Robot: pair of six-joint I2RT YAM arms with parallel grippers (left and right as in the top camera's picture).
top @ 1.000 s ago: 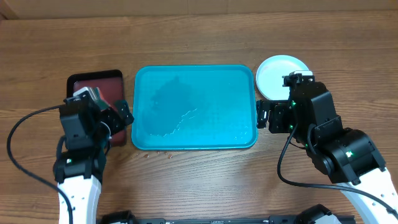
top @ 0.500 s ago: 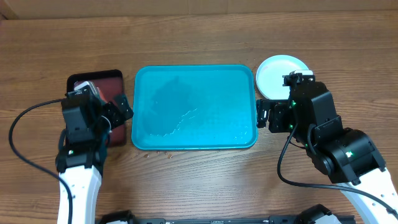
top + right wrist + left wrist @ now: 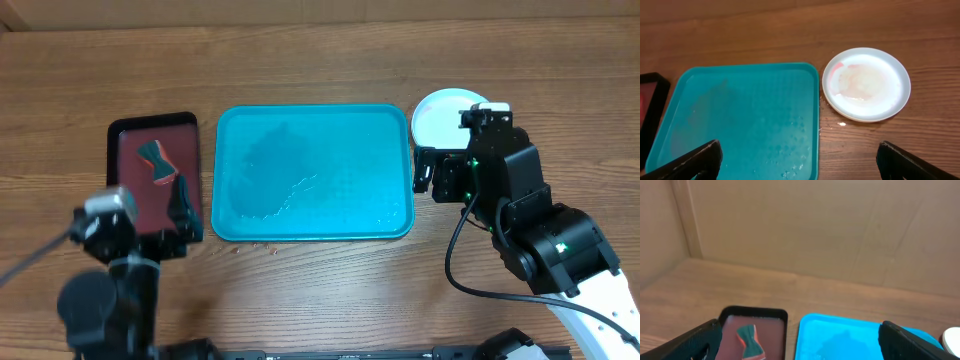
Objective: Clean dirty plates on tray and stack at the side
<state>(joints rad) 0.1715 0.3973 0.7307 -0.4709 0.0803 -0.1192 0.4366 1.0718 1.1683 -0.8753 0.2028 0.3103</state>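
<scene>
The turquoise tray (image 3: pixel 310 215) lies mid-table with wet streaks and no plates on it; it also shows in the left wrist view (image 3: pixel 840 337) and the right wrist view (image 3: pixel 740 115). A white plate (image 3: pixel 440 115) with a faint pink smear sits on the table just right of the tray's far corner, seen whole in the right wrist view (image 3: pixel 866 84). I cannot tell whether other plates lie under it; no yellow-green or mint-blue plate shows. My right gripper (image 3: pixel 425 172) (image 3: pixel 800 165) is open and empty over the tray's right rim. My left gripper (image 3: pixel 180 215) (image 3: pixel 805 350) is open and empty, near the tray's front left corner.
A dark maroon black-rimmed tray (image 3: pixel 130 175) lies left of the turquoise tray and holds a green and red bow-shaped sponge (image 3: pixel 155 160) (image 3: pixel 750 341). A cardboard wall (image 3: pixel 815 230) stands behind the table. Small crumbs lie on the wood by the plate (image 3: pixel 841 123).
My left arm has risen higher above the maroon tray and turned, uncovering the sponge lying there. My right arm has shifted slightly toward the plate.
</scene>
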